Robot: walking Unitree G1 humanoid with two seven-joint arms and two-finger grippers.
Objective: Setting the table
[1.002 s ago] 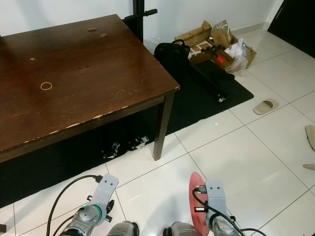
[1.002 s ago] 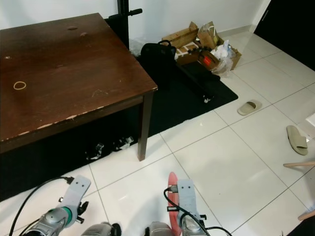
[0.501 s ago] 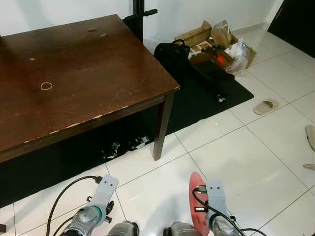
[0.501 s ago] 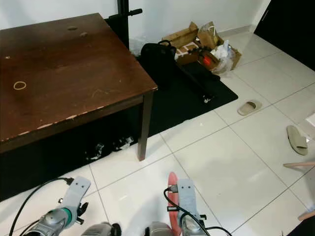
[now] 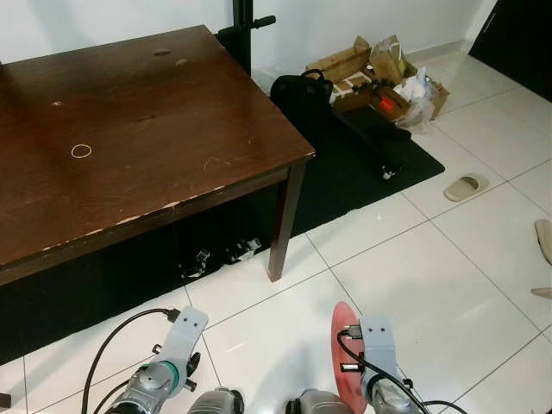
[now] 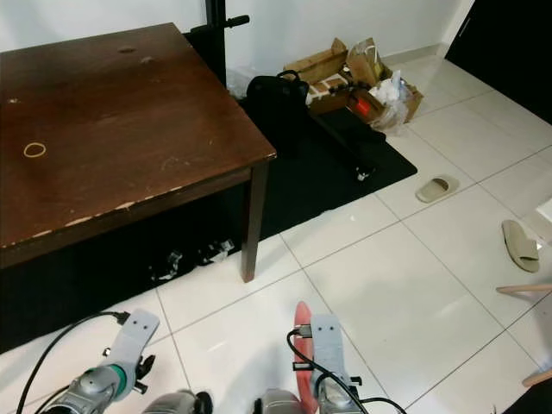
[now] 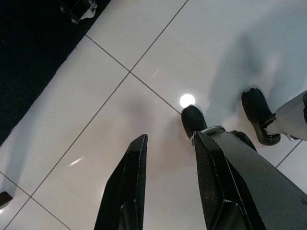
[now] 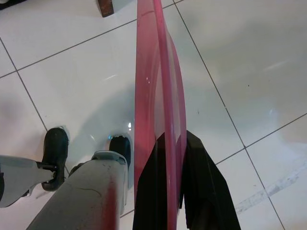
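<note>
A red plate (image 8: pixel 158 91) is held edge-on, with my right gripper (image 8: pixel 171 141) shut on its rim; its edge (image 5: pixel 341 345) shows beside my right wrist (image 5: pixel 377 354) low over the white floor tiles. My left gripper (image 7: pixel 168 143) hangs open above the tiles with nothing between its fingers; its wrist (image 5: pixel 177 345) sits at the lower left. The dark wooden table (image 5: pixel 129 147) stands ahead and to the left, its top bare except for a small rubber band (image 5: pixel 81 151). Its near right leg (image 5: pixel 283 224) is just ahead of me.
A black mat (image 5: pixel 379 164) lies right of the table, with a black bag (image 5: pixel 302 90) on it and cardboard boxes and plastic bags (image 5: pixel 379 73) just beyond it. Slippers (image 5: pixel 466 185) lie on the tiles at right. Small items (image 5: pixel 220 256) sit under the table. My feet (image 7: pixel 194 120) show below.
</note>
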